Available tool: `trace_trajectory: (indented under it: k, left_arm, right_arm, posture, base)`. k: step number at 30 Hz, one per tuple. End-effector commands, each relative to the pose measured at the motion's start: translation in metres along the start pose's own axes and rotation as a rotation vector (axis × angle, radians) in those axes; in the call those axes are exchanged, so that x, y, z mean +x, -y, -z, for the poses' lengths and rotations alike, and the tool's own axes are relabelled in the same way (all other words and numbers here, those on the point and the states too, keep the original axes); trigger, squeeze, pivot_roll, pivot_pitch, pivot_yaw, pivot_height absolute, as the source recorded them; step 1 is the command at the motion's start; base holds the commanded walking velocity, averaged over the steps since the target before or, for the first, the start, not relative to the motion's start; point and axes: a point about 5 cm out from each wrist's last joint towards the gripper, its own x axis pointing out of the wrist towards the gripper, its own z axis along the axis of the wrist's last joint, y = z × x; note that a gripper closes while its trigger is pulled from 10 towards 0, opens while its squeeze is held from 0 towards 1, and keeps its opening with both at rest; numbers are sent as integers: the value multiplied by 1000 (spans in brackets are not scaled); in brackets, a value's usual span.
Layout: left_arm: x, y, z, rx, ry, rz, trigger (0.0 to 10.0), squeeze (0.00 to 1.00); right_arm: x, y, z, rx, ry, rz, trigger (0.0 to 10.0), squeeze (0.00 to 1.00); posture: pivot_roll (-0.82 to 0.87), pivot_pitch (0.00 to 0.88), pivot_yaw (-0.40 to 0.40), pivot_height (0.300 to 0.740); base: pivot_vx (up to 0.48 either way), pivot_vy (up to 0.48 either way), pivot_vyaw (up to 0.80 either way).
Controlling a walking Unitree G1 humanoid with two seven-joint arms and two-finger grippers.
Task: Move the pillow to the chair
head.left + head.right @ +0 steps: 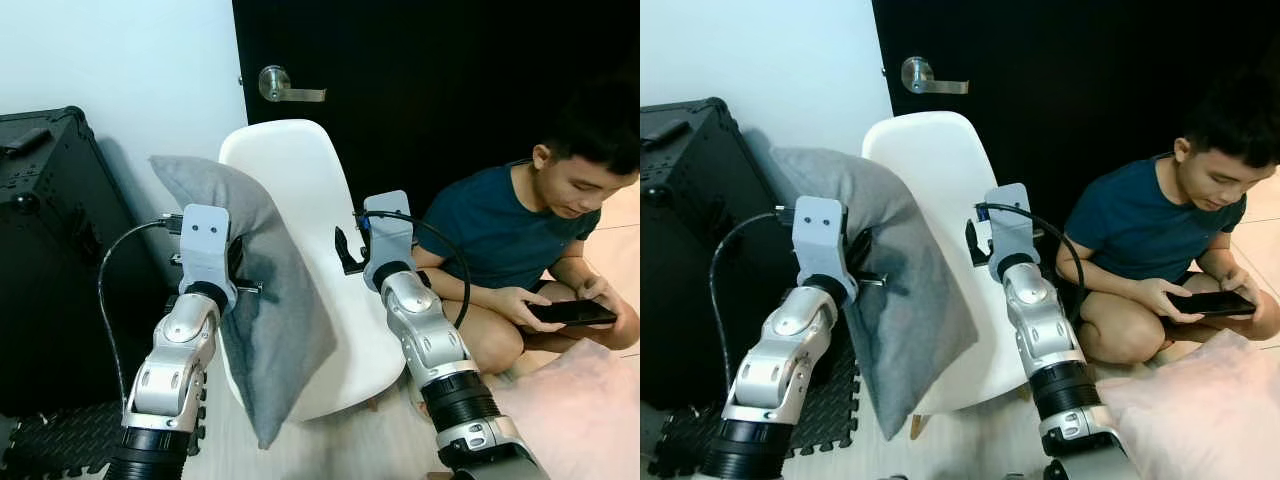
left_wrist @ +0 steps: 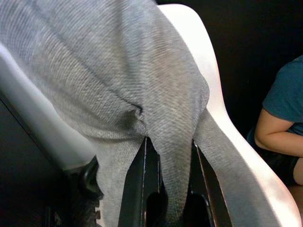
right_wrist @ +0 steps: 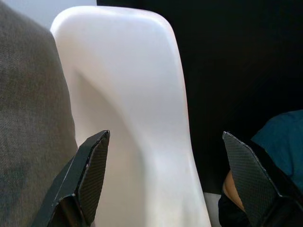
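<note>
Black door [image 1: 420, 90] and pale wall [image 1: 130, 60] close off the back of the room, with a silver lever handle [image 1: 285, 88] on the door and a black case [image 1: 50, 250] standing off to the outer side of the left arm. Straight ahead of both grippers sits the white chair [image 1: 310, 210]. The left gripper [image 2: 168, 189] has its fingers [image 2: 137, 184] pressed in on a fold of the grey pillow [image 1: 260, 290], which hangs upright from that pinch and lies against the chair's seat and back. The right gripper [image 3: 165, 175] hovers just beside the pillow, over the chair's seat, its fingers [image 3: 90, 170] spread wide with nothing between them. Beyond the right gripper, on its outer side, a person [image 1: 520, 230] in a dark teal shirt sits on the floor holding a phone [image 1: 570, 312].
</note>
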Motion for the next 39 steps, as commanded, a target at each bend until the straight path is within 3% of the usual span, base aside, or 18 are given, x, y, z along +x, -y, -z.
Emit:
trace_trajectory:
  k: [1, 18, 25, 39]
  left_arm:
    - [-1, -3, -9, 7, 68, -17, 10000, 0]
    - [-3, -2, -7, 14, 58, -18, 10000, 0]
    - [-3, -3, -5, 18, 55, -19, 10000, 0]
    - [-1, -17, -4, 98, 51, -101, 10000, 0]
  right_arm:
    - [-1, -3, 2, 19, 3, -18, 10000, 0]
    - [-2, -5, 1, 18, 3, -26, 10000, 0]
    - [-2, -5, 1, 13, 4, -28, 10000, 0]
    - [0, -1, -1, -25, -24, -62, 10000, 0]
  posture:
    - [67, 72, 20, 718]
    - [65, 66, 16, 669]
    - [64, 67, 16, 669]
    - [49, 156, -73, 659]
  base:
    - [0, 0, 0]
    - [0, 0, 0]
    - [0, 0, 0]
    - [0, 0, 0]
